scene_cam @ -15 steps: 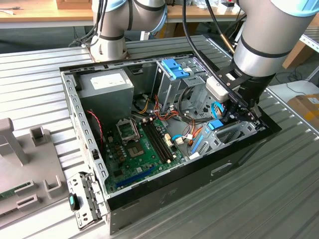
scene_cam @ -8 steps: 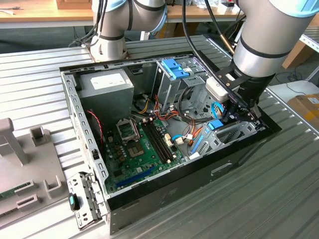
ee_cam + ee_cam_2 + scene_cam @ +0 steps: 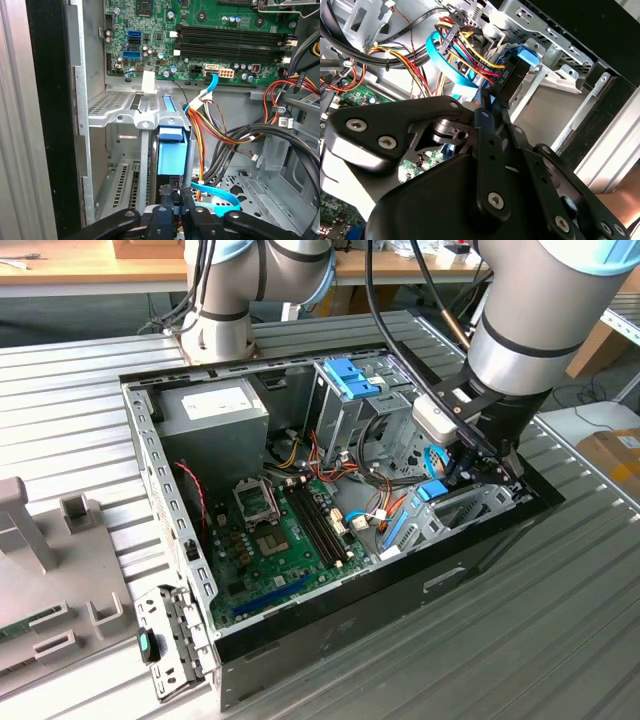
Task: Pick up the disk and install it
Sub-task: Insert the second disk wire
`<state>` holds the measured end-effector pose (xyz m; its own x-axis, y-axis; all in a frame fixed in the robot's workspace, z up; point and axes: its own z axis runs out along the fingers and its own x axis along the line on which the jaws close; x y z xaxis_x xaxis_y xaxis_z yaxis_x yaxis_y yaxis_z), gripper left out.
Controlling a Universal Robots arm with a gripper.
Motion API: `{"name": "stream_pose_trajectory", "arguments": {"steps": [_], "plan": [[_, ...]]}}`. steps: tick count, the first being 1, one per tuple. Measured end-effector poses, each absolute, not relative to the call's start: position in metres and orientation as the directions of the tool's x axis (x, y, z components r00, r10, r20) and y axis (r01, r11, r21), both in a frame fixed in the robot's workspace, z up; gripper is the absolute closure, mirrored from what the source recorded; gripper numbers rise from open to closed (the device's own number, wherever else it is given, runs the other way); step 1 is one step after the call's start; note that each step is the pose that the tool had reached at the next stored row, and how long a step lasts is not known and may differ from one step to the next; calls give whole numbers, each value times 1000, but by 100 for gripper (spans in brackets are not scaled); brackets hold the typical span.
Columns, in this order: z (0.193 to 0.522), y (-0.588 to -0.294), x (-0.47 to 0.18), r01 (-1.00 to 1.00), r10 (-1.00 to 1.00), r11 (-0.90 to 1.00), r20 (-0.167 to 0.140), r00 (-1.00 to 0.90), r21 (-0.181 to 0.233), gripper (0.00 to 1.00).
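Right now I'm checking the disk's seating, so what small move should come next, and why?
Probably a short push further into the metal bay: the disk sits partly in its slot, the gripper at its near end, cables close beside.

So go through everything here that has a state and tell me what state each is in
Computer case: side panel off, interior exposed.
Disk: sitting in the metal drive bay.
Gripper: fingers close together at the disk's end.
Memory slots: empty.
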<state>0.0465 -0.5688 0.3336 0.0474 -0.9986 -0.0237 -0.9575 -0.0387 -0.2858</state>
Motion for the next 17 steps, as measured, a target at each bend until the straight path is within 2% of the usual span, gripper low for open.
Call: {"name": "stream_pose_trajectory", "arguments": {"steps": [1, 2, 17], "plan": [[334, -569, 46, -958, -999, -39, -24, 47, -286, 77], [334, -569, 47, -958, -999, -39, -23, 47, -286, 71], [380, -568, 46, -958, -999, -39, -23, 47, -286, 71]]}}
